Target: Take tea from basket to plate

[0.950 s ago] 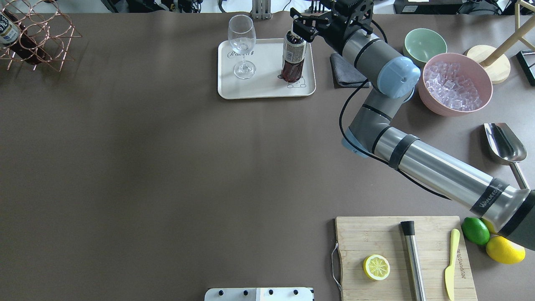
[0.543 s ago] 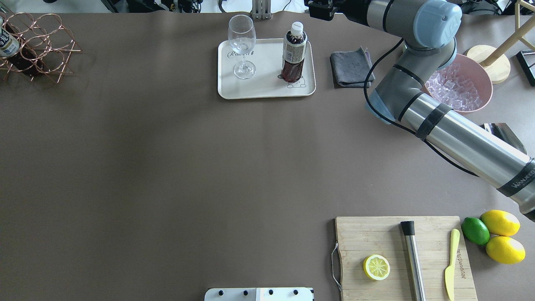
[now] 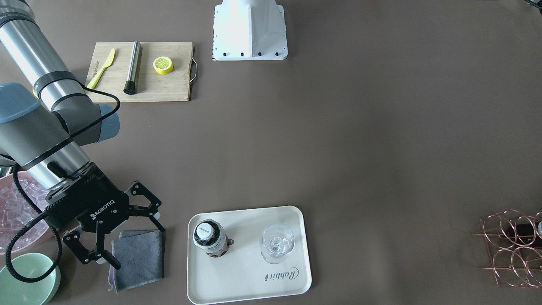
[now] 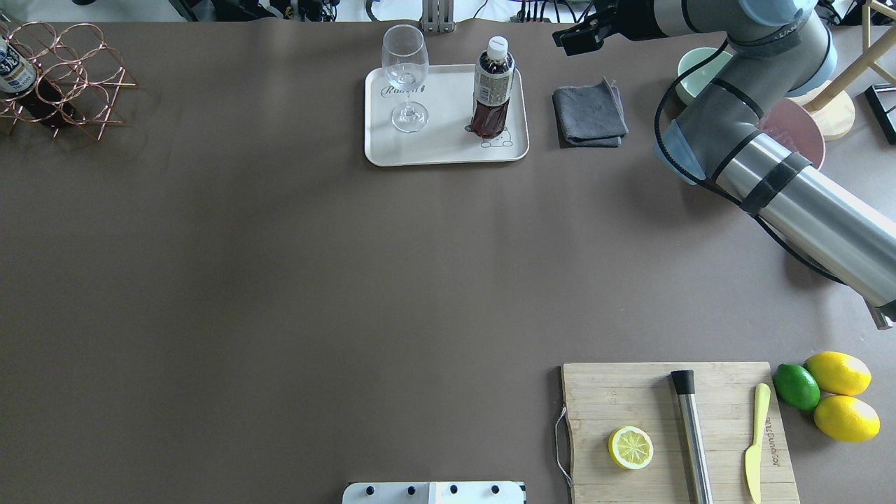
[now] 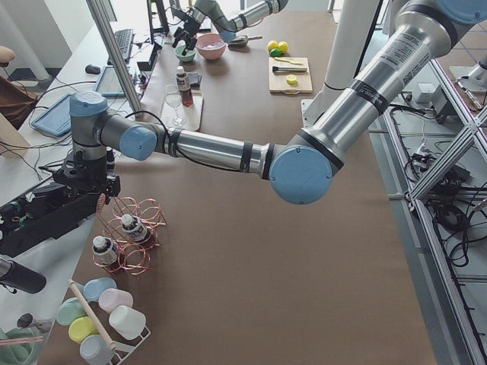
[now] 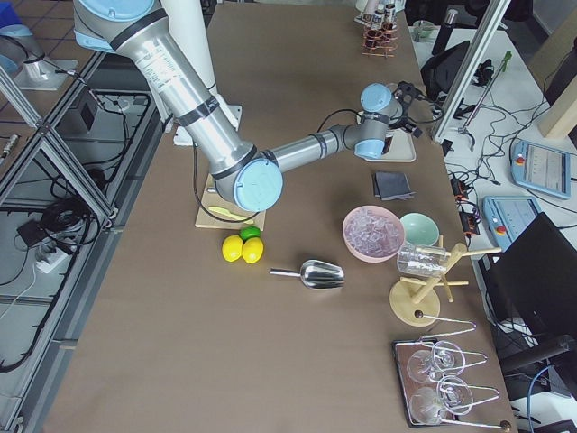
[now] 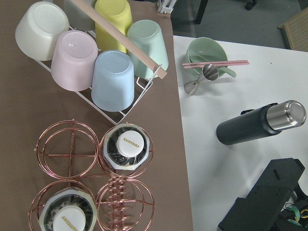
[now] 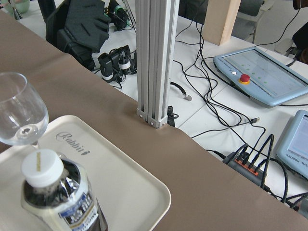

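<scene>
A tea bottle (image 4: 492,87) with a white cap stands upright on the cream plate (image 4: 441,143), next to the bear drawing. It also shows in the front view (image 3: 208,237) on the plate (image 3: 245,279). My right gripper (image 3: 137,248) is open and empty, over the grey cloth to the side of the plate, clear of the bottle. Two more tea bottles (image 7: 130,147) (image 7: 65,219) sit in the copper wire basket (image 4: 56,70). My left gripper (image 5: 88,185) hangs above the basket (image 5: 129,236); it is open.
A wine glass (image 4: 404,70) stands on the plate beside the bottle. A grey cloth (image 4: 589,112), a pink bowl of ice (image 3: 17,212) and a green bowl (image 3: 25,277) lie to the right. A wooden board (image 4: 675,430) holds a lemon half. Cups (image 7: 96,48) sit by the basket.
My right gripper has let go of the tea bottle and drawn back to the right, away from the plate. The bottle stays standing on the plate.
</scene>
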Controlling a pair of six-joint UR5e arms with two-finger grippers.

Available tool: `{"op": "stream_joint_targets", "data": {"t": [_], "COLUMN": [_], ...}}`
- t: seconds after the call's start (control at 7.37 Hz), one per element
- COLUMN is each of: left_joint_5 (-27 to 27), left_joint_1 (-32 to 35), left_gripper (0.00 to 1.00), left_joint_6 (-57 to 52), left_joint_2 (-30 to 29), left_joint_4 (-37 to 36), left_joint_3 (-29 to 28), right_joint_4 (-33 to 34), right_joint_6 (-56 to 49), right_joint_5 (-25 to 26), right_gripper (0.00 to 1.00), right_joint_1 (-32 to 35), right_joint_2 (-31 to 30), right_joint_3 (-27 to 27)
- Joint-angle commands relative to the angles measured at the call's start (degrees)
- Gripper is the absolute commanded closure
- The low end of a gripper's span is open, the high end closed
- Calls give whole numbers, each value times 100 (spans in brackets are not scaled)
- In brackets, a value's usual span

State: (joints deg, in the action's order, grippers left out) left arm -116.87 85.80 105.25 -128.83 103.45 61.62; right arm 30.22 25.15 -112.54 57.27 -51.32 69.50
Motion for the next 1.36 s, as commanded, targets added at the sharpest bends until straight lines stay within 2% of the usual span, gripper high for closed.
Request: {"op": "stream_joint_targets", "data": {"t": [0.0, 0.14, 0.27, 0.41, 0.54, 0.68, 0.81, 0.95, 1.09, 1.22], "left_joint_5": [-72, -386, -763, -862, -889, -1220, -1502, -1627, -1680, -1681], "left_joint_1": [33, 59, 146, 191, 200, 200, 209, 200, 156, 69], "left_gripper": [2, 2, 2, 2, 2, 2, 2, 2, 2, 2], "left_joint_6": [-22, -31, -31, -31, -57, -205, -572, -941, -1684, -2501], "left_joint_2": [312, 462, 533, 847, 1459, 2162, 2882, 3333, 3755, 3881], "left_joint_4": [-105, -323, -360, -360, -352, -334, -317, -334, -299, -308], "left_joint_3": [689, 1059, 1289, 1674, 2496, 3261, 4069, 4608, 4753, 4746], "right_joint_4": [1524, 2340, 2870, 3493, 4108, 4515, 4806, 5322, 5736, 5984], "right_joint_6": [-809, -941, -1568, -1792, -1794, -1786, -1768, -1777, -1777, -1777], "right_joint_5": [-1124, -1808, -2320, -2777, -3217, -3335, -3336, -3344, -3345, -3327], "right_gripper": [0, 0, 0, 0, 0, 0, 0, 0, 0, 0], "right_joint_1": [562, 957, 1413, 1792, 2100, 2182, 2183, 2183, 2200, 2305], "right_joint_2": [-394, -718, -1139, -1700, -2376, -2791, -2900, -2953, -3206, -3557], "right_joint_3": [221, 536, 660, 984, 1492, 1984, 2241, 2453, 2768, 2867]}}
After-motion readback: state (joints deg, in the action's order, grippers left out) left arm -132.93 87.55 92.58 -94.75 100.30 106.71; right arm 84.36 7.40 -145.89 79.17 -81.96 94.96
